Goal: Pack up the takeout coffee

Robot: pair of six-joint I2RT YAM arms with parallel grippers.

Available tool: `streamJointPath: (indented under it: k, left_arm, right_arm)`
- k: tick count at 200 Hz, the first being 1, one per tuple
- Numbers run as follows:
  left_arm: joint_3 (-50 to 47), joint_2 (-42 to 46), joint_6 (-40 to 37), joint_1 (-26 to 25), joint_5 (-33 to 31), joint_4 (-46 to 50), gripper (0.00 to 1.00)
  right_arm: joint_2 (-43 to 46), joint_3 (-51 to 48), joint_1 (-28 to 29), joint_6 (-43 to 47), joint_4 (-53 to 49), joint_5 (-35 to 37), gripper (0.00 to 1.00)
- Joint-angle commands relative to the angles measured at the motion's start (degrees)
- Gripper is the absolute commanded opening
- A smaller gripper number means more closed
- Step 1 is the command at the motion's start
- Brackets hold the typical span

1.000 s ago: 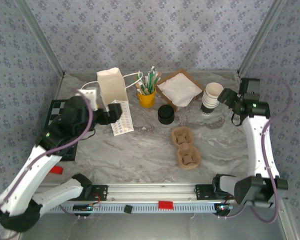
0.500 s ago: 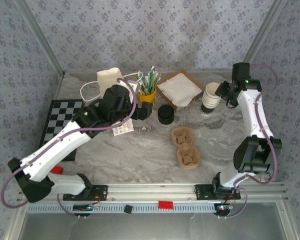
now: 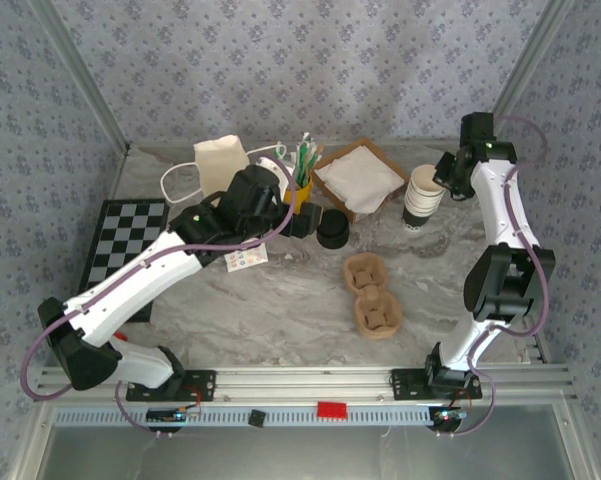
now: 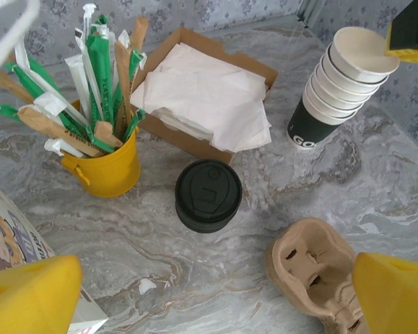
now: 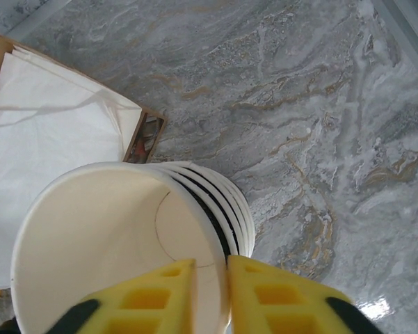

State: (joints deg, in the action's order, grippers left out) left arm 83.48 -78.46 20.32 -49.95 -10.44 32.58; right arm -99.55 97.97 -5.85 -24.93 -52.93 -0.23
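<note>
A stack of paper cups (image 3: 420, 197) stands at the back right, black on the outside and cream inside. My right gripper (image 3: 442, 180) is shut on the rim of the top cup (image 5: 111, 236), one yellow finger (image 5: 153, 299) inside it and the other outside. My left gripper (image 3: 305, 222) hovers open over the marble just left of the stack of black lids (image 3: 332, 228). In the left wrist view the lids (image 4: 209, 195) lie ahead between the wide-spread fingers, with the cups (image 4: 341, 87) at the top right. The brown pulp cup carrier (image 3: 372, 295) sits at the table's middle.
A white paper bag (image 3: 223, 165) stands at the back left. Beside it are a yellow bucket of stirrers (image 3: 298, 185) and a cardboard tray of napkins (image 3: 358, 178). A checkerboard (image 3: 120, 250) lies left, with a sticker sheet (image 3: 245, 255) near it.
My left arm has swung right, from beside the bag to just left of the lids. My right gripper moved in over the cup stack and closed on the top cup's rim.
</note>
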Motion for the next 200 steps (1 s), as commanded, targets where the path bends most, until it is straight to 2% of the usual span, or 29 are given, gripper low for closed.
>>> streamJointPath:
  k: [1, 25, 46, 77, 141, 200]
  left_arm:
    - [2.4, -0.6, -1.2, -0.3, 0.6, -1.8, 0.99]
    - [2.6, -0.8, -1.4, -0.3, 0.4, -2.1, 0.99]
    - [3.2, -1.4, -1.5, -0.4, 0.6, -2.1, 1.00]
    - [4.7, -2.2, -1.7, -0.3, 0.9, -1.3, 0.99]
    - [6.4, -1.3, -1.6, -0.3, -0.3, 1.8, 0.99]
    - [4.3, 2.8, -0.7, -0.4, -3.3, 6.0, 1.00]
  right_arm:
    - [-1.1, 2.9, 0.0, 1.1, -3.2, 0.1, 0.11]
    - [-0.7, 3.1, -0.1, 1.4, -3.1, -0.4, 0.02]
    - [-0.2, 3.7, -0.4, 1.5, -3.5, -1.0, 0.00]
    - [2.4, 4.0, -0.9, 0.5, -2.9, -1.9, 0.00]
    - [7.1, 7.0, -0.7, -0.6, -4.8, 2.8, 0.00]
    - [13.6, 8.9, 4.2, -0.3, -7.2, 6.4, 0.00]
